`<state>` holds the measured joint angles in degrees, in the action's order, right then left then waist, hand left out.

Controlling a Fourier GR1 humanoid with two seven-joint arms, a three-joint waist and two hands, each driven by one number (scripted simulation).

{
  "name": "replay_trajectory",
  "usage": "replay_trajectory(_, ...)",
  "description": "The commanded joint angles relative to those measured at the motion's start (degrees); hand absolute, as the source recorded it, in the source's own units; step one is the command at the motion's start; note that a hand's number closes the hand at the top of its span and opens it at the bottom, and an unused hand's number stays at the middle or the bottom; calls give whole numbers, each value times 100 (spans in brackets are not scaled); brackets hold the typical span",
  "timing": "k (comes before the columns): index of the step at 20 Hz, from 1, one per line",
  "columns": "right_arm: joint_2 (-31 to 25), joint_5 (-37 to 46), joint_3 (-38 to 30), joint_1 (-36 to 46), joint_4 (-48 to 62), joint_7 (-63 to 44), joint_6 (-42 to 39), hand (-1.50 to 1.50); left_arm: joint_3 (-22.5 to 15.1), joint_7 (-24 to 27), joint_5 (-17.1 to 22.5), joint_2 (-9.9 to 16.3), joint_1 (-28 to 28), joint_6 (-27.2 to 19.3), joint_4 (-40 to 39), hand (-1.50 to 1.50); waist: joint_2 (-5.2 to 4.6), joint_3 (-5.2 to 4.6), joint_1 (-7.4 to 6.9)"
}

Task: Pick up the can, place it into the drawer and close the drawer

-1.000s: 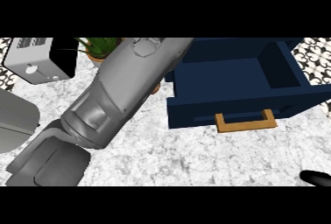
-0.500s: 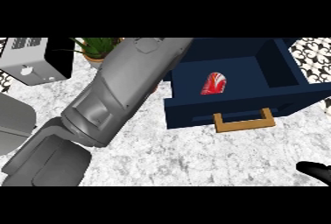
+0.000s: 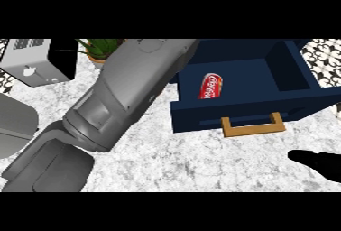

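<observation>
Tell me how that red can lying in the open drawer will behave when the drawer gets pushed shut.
The can lies on its side on the drawer floor, so it will probably roll or slide a little. The drawer's walls should stop it. It looks like a thin metal drinks can, likely light and easily shifted by a quick push on the handle.

The drawer (image 3: 293, 97) is dark navy with a tan wooden handle (image 3: 253, 127). Inside lies a red can (image 3: 210, 86) with white lettering. The bench (image 3: 200, 162) is mottled white-grey marble. A grey forearm (image 3: 120, 99) crosses the left; a black hand (image 3: 323, 163) shows at lower right.
</observation>
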<state>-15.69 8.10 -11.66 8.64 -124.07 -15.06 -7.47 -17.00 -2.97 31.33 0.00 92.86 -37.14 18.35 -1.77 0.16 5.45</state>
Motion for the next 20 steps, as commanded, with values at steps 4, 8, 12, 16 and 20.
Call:
replay_trajectory(4, -334, 1584, 782, 631, 860, 367, 117, -150, 124, 251, 373, 0, -13, 103, 68, -150, -27, -7, -215)
replay_trajectory(8, -341, 2334, 1345, 726, 887, 301, 170, -150, -8, 326, 377, 0, 37, -134, 6, -150, 51, -7, -187)
replay_trajectory(12, -201, 3060, 1687, 1024, 2033, 759, 583, -150, 82, 169, 216, 22, 418, 37, -309, -150, 37, -6, -414)
replay_trajectory(16, -264, 3570, 1750, 1309, 3108, 1202, 913, -150, 33, 350, 144, 1, 227, 56, -226, -150, 76, -7, -502)
replay_trajectory(20, -123, 4174, 2015, 1661, 4018, 1299, 1241, -150, 206, 368, 212, 80, -6, 225, -193, -150, 91, -11, -563)
